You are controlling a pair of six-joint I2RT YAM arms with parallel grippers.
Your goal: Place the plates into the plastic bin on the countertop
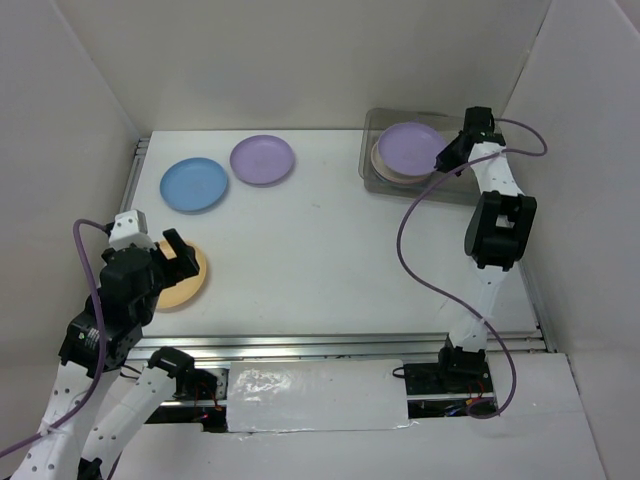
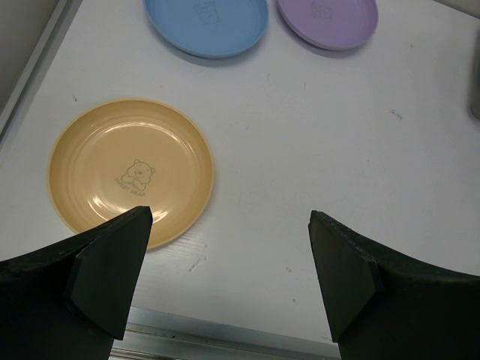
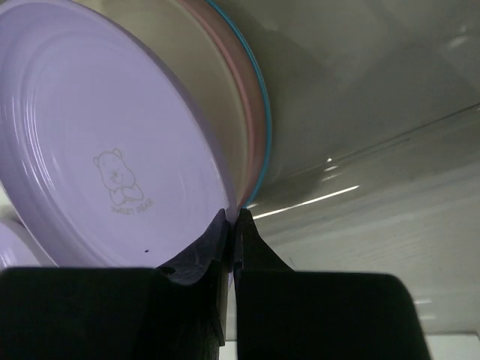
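White walls (image 1: 300, 60) close in a white countertop (image 1: 330, 260) with a metal rail (image 1: 340, 345) along its near edge. The bin (image 1: 368, 172) sits at the far right corner. Inside it lies a stack (image 1: 384, 168) of plates, and a lavender plate (image 1: 410, 147) is held above it, shifted toward the right side.

In the right wrist view this top plate is tilted, with a small bear print on its face. Behind it are a cream plate (image 3: 217, 97), a pink rim (image 3: 253, 120) and a thin blue edge. The right gripper (image 3: 233, 217) reaches into the bin with its jaws pressed together. Its tips meet the lower rim of the lavender plate. The rim is pinched between them.

The left gripper (image 2: 229, 225) hangs over the near left part of the countertop, jaws spread wide and holding nothing. An orange plate (image 2: 131, 172) with a bear print lies flat just ahead of its left finger. Farther back on the left, a blue plate (image 2: 206, 22) and a second lavender plate (image 2: 326, 19) lie flat side by side, close but apart. All three are well apart from the bin.
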